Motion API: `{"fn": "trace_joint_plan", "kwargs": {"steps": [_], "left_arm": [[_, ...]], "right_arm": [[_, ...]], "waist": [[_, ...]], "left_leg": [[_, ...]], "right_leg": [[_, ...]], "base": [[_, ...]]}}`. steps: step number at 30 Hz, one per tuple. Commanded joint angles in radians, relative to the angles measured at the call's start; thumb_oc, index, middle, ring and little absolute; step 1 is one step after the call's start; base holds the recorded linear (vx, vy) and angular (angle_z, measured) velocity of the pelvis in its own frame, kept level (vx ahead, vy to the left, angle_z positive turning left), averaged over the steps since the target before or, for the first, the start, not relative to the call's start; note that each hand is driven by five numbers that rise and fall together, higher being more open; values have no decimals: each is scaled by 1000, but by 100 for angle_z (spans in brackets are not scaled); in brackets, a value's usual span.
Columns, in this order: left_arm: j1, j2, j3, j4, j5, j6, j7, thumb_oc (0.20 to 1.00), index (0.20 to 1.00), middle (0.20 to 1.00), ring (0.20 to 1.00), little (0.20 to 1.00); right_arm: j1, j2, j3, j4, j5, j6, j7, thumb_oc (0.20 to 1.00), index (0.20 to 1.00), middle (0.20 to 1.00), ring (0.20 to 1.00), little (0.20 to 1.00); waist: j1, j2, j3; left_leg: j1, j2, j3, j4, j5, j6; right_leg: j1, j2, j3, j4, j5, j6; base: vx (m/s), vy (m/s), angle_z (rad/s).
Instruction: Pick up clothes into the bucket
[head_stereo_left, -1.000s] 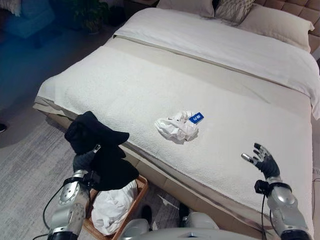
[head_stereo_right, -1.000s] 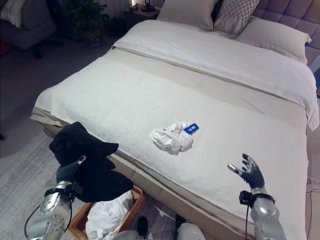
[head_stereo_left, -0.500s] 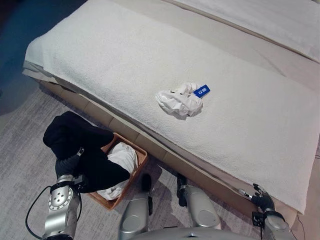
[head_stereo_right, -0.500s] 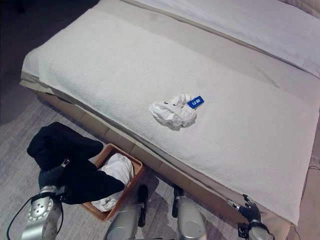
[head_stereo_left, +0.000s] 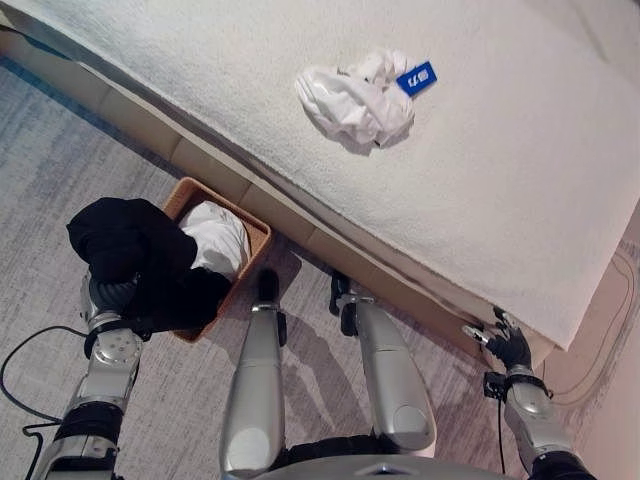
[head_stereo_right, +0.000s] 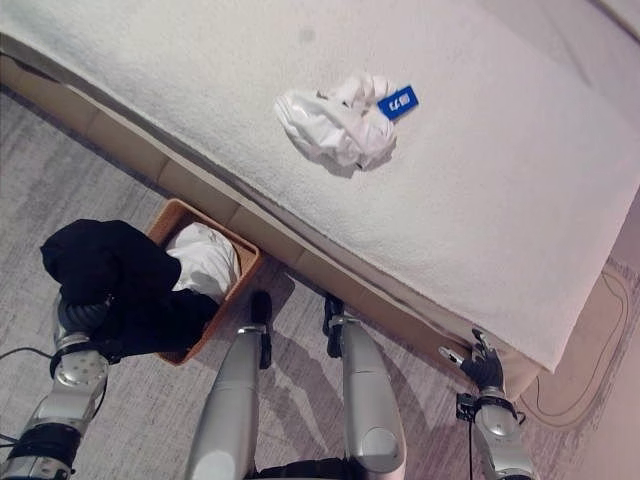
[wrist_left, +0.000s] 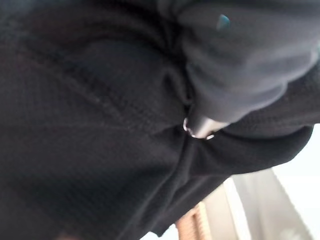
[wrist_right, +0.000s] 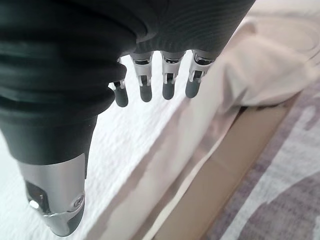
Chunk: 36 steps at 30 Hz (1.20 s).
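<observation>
Your head cameras look steeply down, sharing the bed (head_stereo_left: 480, 150) and basket (head_stereo_left: 250, 240); wrist cameras sit very close.

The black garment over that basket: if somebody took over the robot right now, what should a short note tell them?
Left robot hand: shut on the black garment, held over the near edge of the basket on the floor by the bed.
Right robot hand: open, holding nothing, by the bed's corner.
Done: white clothes lie in the basket.
Left: release the black garment into the basket, then fetch the crumpled white garment with its blue tag from the bed.
</observation>
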Motion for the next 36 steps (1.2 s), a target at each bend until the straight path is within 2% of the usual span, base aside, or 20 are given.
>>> {"fn": "trace_joint_plan", "kwargs": {"steps": [1, 2, 3, 4, 5, 12, 19, 26, 27, 28, 29, 30, 31, 32, 33, 34, 35, 36], "left_arm": [[-21, 76, 13, 42, 69, -5, 62, 200, 200, 200, 200, 200], [-29, 71, 4, 39, 66, 8, 59, 200, 200, 200, 200, 200], [-34, 59, 7, 53, 52, 14, 60, 937, 937, 937, 937, 937], [-34, 59, 7, 53, 51, 14, 60, 1000, 1000, 1000, 1000, 1000], [-52, 45, 1, 84, 33, 46, 57, 1000, 1000, 1000, 1000, 1000], [-55, 50, 12, 52, 122, 114, 86, 1000, 1000, 1000, 1000, 1000], [-30, 39, 62, 56, 137, 141, 88, 1000, 1000, 1000, 1000, 1000], [-3, 15, 104, 30, 123, 137, 104, 1000, 1000, 1000, 1000, 1000], [0, 4, 121, 5, 111, 127, 111, 1000, 1000, 1000, 1000, 1000], [4, 3, 120, 6, 111, 128, 111, 1000, 1000, 1000, 1000, 1000], [-1, -19, 126, -27, 81, 104, 127, 1000, 1000, 1000, 1000, 1000], [3, -20, 125, -26, 81, 104, 126, 1000, 1000, 1000, 1000, 1000], [0, -59, 131, -92, 5, 45, 129, 1000, 1000, 1000, 1000, 1000], [4, -61, 131, -92, 5, 45, 129, 1000, 1000, 1000, 1000, 1000], [5, -97, 131, -152, -70, -10, 119, 1000, 1000, 1000, 1000, 1000], [9, -146, 120, -181, -235, -102, 66, 1000, 1000, 1000, 1000, 1000], [9, -146, 121, -180, -238, -103, 63, 1000, 1000, 1000, 1000, 1000], [12, -171, 87, -210, -329, -147, 0, 1000, 1000, 1000, 1000, 1000]], "right_arm": [[17, -55, 14, -27, 35, -45, -33, 1000, 1000, 1000, 1000, 1000], [9, -66, 19, -49, 35, -42, -38, 1000, 1000, 1000, 1000, 1000], [9, -69, 25, -53, 33, -40, -40, 1000, 1000, 1000, 1000, 1000], [8, -69, 25, -53, 33, -40, -40, 1000, 1000, 1000, 1000, 1000], [-5, -72, 31, -51, 34, -28, -51, 1000, 1000, 1000, 1000, 1000], [-49, -85, 6, -107, 16, -20, -87, 1000, 1000, 1000, 1000, 1000], [-105, -100, -50, -276, -14, -66, -142, 1000, 1000, 1000, 1000, 1000], [-174, -116, -113, -386, -52, -94, -213, 1000, 1000, 1000, 1000, 1000], [-207, -125, -136, -409, -86, -90, -242, 1000, 1000, 1000, 1000, 1000], [-204, -126, -133, -408, -87, -89, -242, 1000, 1000, 1000, 1000, 1000], [-258, -142, -140, -405, -117, -87, -277, 1000, 1000, 1000, 1000, 1000], [-256, -143, -137, -403, -118, -87, -277, 1000, 1000, 1000, 1000, 1000], [-307, -167, -138, -396, -134, -72, -293, 1000, 1000, 1000, 1000, 1000], [-306, -169, -135, -394, -134, -72, -293, 1000, 1000, 1000, 1000, 1000], [-340, -188, -135, -385, -144, -60, -305, 1000, 1000, 1000, 1000, 1000], [-402, -222, -130, -360, -141, -46, -311, 1000, 1000, 1000, 1000, 1000], [-404, -224, -128, -357, -141, -46, -311, 1000, 1000, 1000, 1000, 1000], [-466, -258, -110, -305, -137, -36, -311, 1000, 1000, 1000, 1000, 1000]], "waist": [[-16, -3, -17], [-19, -1, -17], [-22, 0, -17], [-22, 1, -17], [-28, 1, -17], [-34, 12, -17], [-35, 23, -17], [-22, 32, -17], [-17, 35, -17], [-16, 37, -17], [-8, 40, -17], [-8, 42, -17], [4, 47, -17], [4, 49, -17], [13, 55, -17], [31, 65, -17], [29, 66, -17], [46, 77, -17]], "left_leg": [[-22, 6, -28, 79, -66, 18], [-50, 8, -25, 95, -73, 22], [-64, 8, -24, 102, -74, 22], [-65, 8, -24, 103, -75, 22], [-85, 11, -20, 111, -76, 23], [-76, 17, -10, 69, -70, 18], [-51, 22, -1, 13, -55, 9], [-32, 23, -4, -30, -43, 6], [-50, 19, 0, -49, -5, 7], [-29, 21, -6, -43, -36, 5], [-47, 16, -2, -56, -3, 7], [-27, 18, -8, -50, -33, 5], [-43, 12, -4, -65, 1, 6], [-22, 14, -10, -60, -29, 4], [-43, 8, -7, -73, 7, 6], [-39, -1, -12, -86, 15, 6], [-39, -1, -12, -87, 15, 6], [-37, -9, -16, -97, 20, 5]], "right_leg": [[49, -45, 73, 43, -57, 46], [19, -39, 80, 55, -57, 47], [4, -40, 82, 61, -58, 47], [3, -40, 82, 62, -58, 47], [-21, -40, 84, 69, -61, 46], [-27, -39, 83, 37, -59, 49], [-15, -35, 83, -15, -40, 58], [2, -35, 76, -52, -29, 64], [-14, -42, 68, -72, 4, 60], [4, -37, 73, -62, -24, 66], [-11, -45, 66, -74, 6, 60], [6, -41, 72, -64, -22, 66], [-7, -49, 63, -76, 6, 61], [10, -45, 70, -67, -22, 66], [-8, -52, 62, -76, 7, 60], [-8, -56, 58, -76, 7, 59], [-8, -56, 57, -76, 7, 59], [-7, -60, 55, -77, 7, 57]], "base": [[-17, 48, -8], [-1, 39, -15], [-1, 39, -13], [6, 21, -10], [13, 17, -4], [10, 6, -3], [14, 5, -6], [-9, -3, -1], [0, 0, 0], [-76, -13, 2], [88, -16, 3], [-71, -6, 7], [85, -16, 6], [-76, -5, 4], [0, 0, 0], [-79, 5, 9], [0, -3, 16], [-1, -5, 17]]}}
